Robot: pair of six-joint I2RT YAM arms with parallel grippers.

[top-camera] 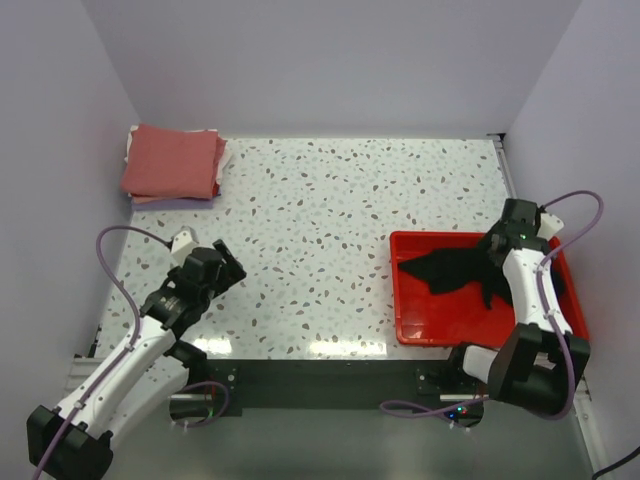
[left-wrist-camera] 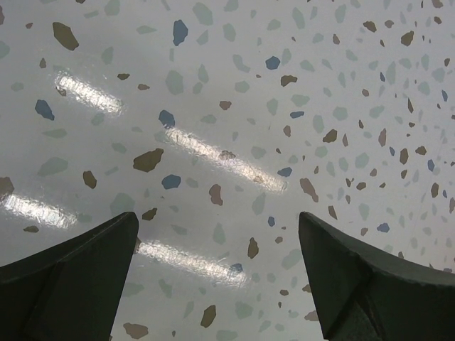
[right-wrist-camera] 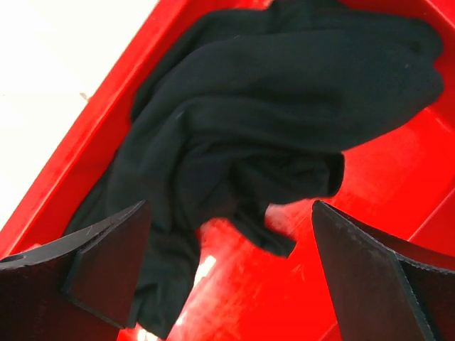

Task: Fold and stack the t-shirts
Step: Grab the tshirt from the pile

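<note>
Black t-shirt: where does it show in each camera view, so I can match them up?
Top external: black t-shirt crumpled in the red tray, right side of the picture.
Left wrist: not in it, only speckled table.
Right wrist: black t-shirt fills the centre, on the tray floor.
Shared landmark: the red tray, in top external and right wrist.

Around you: plain pale grey walls (top-camera: 330, 60) on three sides, glossy white speckled counter (top-camera: 330, 200) with light streaks (left-wrist-camera: 227, 153).
</note>
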